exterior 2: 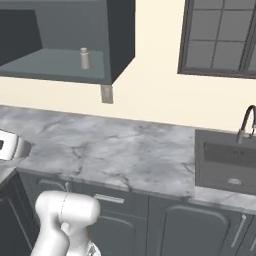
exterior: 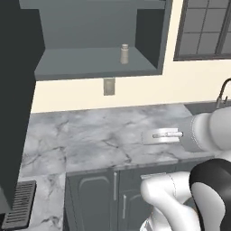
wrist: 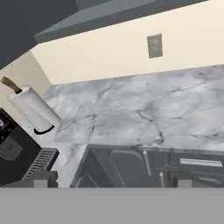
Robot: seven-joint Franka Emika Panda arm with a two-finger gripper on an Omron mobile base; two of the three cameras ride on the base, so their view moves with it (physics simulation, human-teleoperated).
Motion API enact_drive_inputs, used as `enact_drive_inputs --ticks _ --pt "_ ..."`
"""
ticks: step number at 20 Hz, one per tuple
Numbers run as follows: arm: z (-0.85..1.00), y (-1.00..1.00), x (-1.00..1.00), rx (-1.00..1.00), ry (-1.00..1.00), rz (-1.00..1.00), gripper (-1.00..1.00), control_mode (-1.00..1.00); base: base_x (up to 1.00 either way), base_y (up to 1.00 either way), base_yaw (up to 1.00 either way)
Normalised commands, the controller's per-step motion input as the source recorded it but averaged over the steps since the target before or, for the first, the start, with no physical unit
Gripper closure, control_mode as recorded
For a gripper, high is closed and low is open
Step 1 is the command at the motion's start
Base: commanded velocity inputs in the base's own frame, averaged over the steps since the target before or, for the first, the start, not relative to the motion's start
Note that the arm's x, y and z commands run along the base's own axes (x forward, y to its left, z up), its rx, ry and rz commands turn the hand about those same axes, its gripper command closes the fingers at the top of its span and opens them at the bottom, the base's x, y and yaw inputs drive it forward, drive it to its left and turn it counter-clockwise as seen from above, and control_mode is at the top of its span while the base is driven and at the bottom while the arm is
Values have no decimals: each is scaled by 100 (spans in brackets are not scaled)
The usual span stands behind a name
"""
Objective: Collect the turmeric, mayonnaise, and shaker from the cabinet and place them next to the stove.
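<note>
Above the pincer [wrist: 111,179], on the open cabinet [exterior: 97,67] shelf, the shaker [exterior: 124,53] stands alone.
Fingers spread, grasping nothing, it faces the marble counter [wrist: 144,113]; a steady rise, then a level approach, should avoid toppling the slim cylinder.

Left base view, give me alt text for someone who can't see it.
A small pale shaker stands alone on the shelf of an open dark grey cabinet above a grey marble counter. The robot's white arm rises at lower right, and a grey outlet plate sits on the cream wall below the cabinet.
</note>
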Motion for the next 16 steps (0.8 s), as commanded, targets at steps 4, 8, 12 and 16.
enact_drive_inputs --ticks 4,8,12,16 --pt "0 0 0 0 0 0 -100 100 81 38 -11" --pt "0 0 0 0 0 0 -100 100 94 41 -13" --pt "0 0 0 0 0 0 -100 100 63 43 -9" --pt "48 28 9 -15 -43 -1 -100 -100 0 0 0"
